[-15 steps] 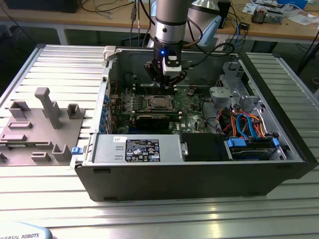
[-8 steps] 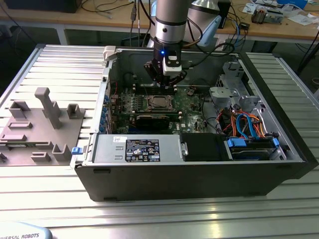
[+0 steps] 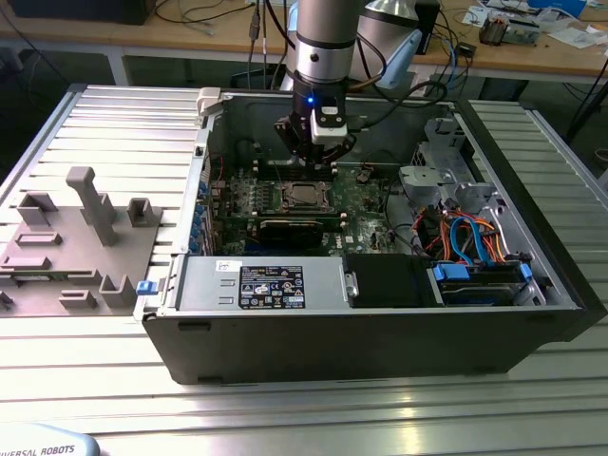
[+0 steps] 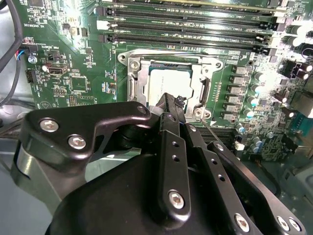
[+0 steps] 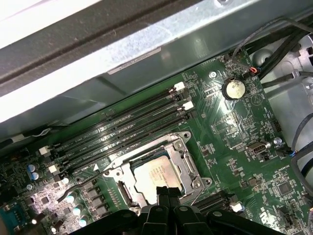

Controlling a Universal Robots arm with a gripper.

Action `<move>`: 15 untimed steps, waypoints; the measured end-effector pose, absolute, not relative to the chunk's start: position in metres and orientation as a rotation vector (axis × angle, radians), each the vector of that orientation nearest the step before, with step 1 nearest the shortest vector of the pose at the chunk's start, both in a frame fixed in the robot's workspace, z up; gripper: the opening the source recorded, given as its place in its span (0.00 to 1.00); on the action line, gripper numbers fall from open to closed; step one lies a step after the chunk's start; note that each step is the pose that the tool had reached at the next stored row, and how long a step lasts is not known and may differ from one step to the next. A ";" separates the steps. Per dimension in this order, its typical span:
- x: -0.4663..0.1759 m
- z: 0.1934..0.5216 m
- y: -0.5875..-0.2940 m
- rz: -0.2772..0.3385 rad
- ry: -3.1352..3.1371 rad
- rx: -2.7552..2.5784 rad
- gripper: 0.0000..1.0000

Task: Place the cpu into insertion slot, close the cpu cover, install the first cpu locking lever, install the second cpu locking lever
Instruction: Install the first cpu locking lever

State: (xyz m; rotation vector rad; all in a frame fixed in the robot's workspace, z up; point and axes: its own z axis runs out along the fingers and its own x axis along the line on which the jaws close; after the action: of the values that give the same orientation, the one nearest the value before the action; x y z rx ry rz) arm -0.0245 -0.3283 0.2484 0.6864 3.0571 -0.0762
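Silver-grey cpu (image 4: 168, 84) lies seated in the slot (image 4: 204, 90), framed by the cover (image 4: 138, 73), at the board's (image 4: 73, 83) centre. Light, stiff, fragile: you take it by its edges only. Fingers (image 5: 162, 192) closed together, empty, just above the cover.

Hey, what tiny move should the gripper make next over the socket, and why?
Probably shift toward the thin lever beside the cpu cover: the cover lies flat around the seated cpu, and the shut gripper hangs at its edge.
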 end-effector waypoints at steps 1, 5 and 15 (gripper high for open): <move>-0.024 0.248 -0.328 -0.076 3.058 0.683 0.11; -0.024 0.248 -0.328 -0.076 3.059 0.676 0.11; -0.024 0.248 -0.328 -0.076 3.063 0.659 0.11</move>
State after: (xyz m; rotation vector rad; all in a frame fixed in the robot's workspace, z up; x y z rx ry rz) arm -0.0245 -0.3283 0.2484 0.6586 3.0628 -0.0760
